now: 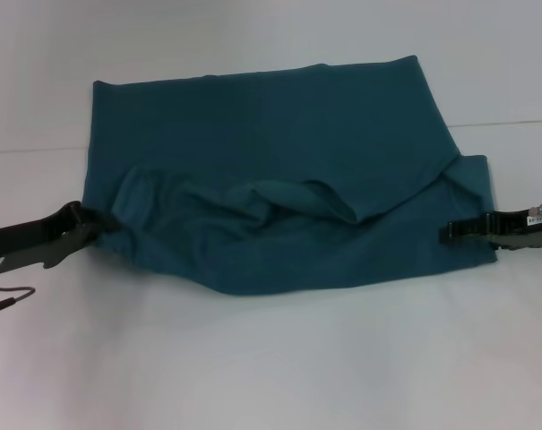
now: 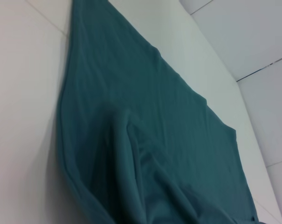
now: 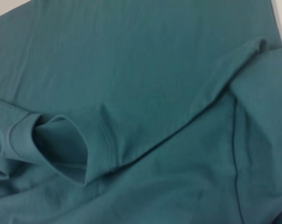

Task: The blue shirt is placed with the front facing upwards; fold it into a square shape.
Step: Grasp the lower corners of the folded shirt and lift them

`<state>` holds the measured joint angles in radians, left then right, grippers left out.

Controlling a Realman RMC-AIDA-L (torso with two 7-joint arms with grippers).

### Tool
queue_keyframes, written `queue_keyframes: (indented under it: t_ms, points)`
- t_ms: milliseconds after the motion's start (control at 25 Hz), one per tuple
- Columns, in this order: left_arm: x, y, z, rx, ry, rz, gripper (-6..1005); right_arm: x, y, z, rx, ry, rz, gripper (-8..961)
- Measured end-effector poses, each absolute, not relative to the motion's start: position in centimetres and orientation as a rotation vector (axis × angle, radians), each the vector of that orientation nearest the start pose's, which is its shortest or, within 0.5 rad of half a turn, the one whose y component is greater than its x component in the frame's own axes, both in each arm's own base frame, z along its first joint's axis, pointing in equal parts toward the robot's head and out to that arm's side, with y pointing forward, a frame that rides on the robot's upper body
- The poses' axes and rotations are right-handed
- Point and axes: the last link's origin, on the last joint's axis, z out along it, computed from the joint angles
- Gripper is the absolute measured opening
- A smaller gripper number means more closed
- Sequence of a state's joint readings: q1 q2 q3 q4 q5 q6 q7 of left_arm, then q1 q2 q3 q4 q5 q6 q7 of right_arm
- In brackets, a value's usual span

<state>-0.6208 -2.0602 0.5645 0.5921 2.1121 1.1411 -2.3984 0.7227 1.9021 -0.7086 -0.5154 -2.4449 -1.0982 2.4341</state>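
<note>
The blue shirt (image 1: 279, 152) lies on the white table, folded over on itself, with no lettering showing. Its near layer is rumpled, with loose folds in the middle (image 1: 297, 202). My left gripper (image 1: 91, 224) is at the shirt's left edge and is shut on the cloth there. At the right edge my right gripper (image 1: 448, 235) is shut on the cloth too, and the near layer sags between the two. The left wrist view looks along the shirt (image 2: 145, 121) from its edge. The neck opening (image 3: 61, 144) of the shirt (image 3: 141, 56) shows in the right wrist view.
The white table (image 1: 271, 358) runs on in front of the shirt and to both sides. A seam in the white surface (image 1: 512, 123) crosses behind the shirt. A thin cable (image 1: 6, 300) hangs by my left arm.
</note>
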Motion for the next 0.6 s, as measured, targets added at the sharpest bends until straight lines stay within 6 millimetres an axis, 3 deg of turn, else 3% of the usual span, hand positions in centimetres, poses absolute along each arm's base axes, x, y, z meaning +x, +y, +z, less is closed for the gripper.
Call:
queue_keyframes:
  t_ms: [440, 600]
  points:
    - [-29.19, 39.07, 1.42, 2.37, 2.402, 1.022, 100, 32.1, 40.75, 5.09, -1.997, 1.677, 0.151, 760]
    - [-29.08, 39.11, 1.37, 2.374, 2.397, 1.017, 103, 32.27, 40.7, 5.2, -1.983, 1.689, 0.141, 511]
